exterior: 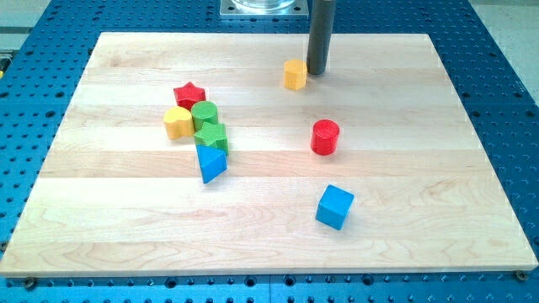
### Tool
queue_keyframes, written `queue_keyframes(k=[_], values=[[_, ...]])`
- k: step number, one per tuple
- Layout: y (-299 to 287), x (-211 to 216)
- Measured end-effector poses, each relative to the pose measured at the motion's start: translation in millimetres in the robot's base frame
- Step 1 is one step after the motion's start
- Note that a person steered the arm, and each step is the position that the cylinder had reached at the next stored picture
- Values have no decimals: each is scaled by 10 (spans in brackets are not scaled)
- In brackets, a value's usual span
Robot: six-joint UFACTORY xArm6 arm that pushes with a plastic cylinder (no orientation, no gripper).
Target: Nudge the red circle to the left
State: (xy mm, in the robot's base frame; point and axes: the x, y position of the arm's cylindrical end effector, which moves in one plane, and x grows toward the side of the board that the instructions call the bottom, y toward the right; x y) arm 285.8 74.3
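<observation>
The red circle [325, 137] is a short red cylinder standing on the wooden board [126, 227], right of the middle. My tip [317, 71] is at the end of the dark rod near the view's top, well above the red circle and apart from it. The tip stands just right of an orange block [295, 74], very close to it or touching it.
A blue cube [335, 206] lies below the red circle. At the left a cluster holds a red star [189, 93], a yellow block [178, 123], a green cylinder [205, 114], a green block [211, 135] and a blue triangle [210, 162].
</observation>
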Motion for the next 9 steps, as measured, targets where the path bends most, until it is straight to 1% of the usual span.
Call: queue_keyframes(k=[2, 3, 4, 5, 6, 7, 9], values=[[-99, 8], [99, 14], [1065, 540], [1002, 1253], [485, 1678], [291, 1671], [291, 1591]])
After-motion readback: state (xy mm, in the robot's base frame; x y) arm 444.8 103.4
